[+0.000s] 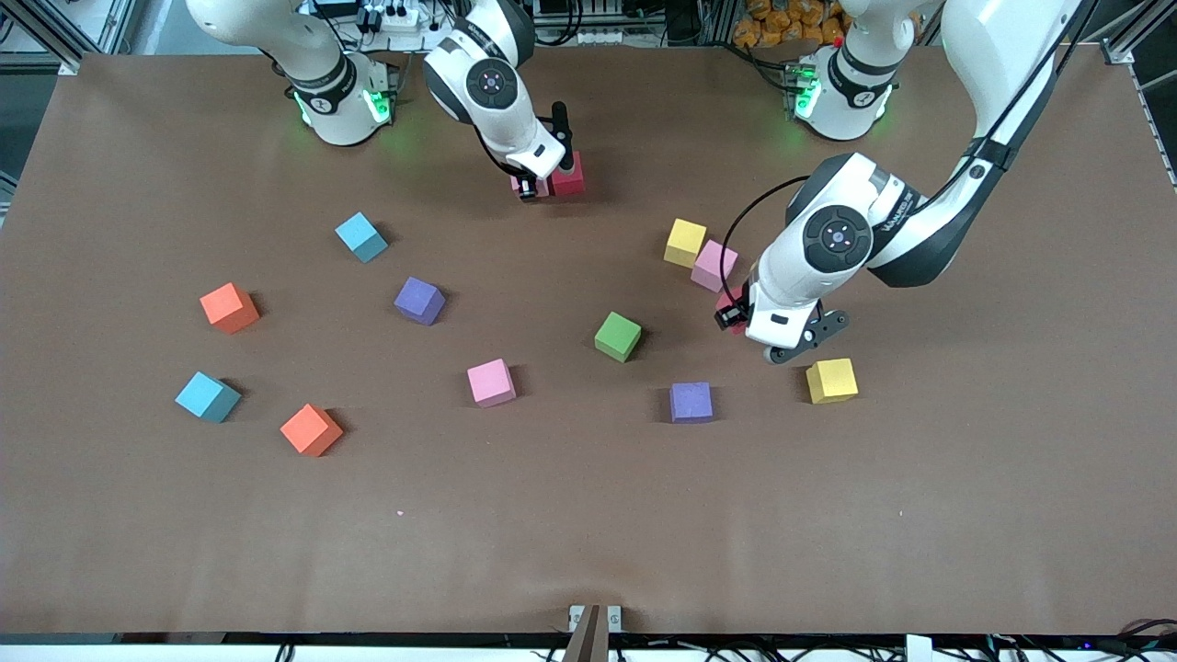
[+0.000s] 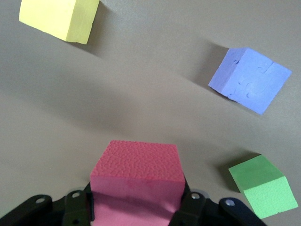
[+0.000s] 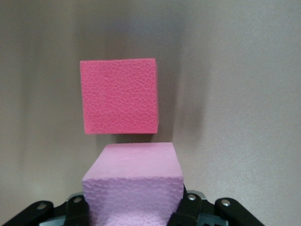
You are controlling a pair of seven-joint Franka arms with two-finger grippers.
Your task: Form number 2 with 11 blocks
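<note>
Loose blocks: blue (image 1: 361,236), orange (image 1: 229,307), purple (image 1: 419,300) and others lie scattered, unplaced.
Right gripper (image 1: 542,187): clamps a pink cube (image 3: 133,188), beside the red cube (image 1: 568,175) at the table's 12 o'clock.
Number 2: nearly done.
Left gripper (image 1: 747,317): grips a red block (image 2: 136,181).

You have one block (image 1: 567,175) near the bases, another (image 1: 530,185) just beside it | two blocks (image 1: 685,242) touching toward the left arm's end | other blocks (image 1: 617,336) scattered well apart, nearer the front camera
</note>
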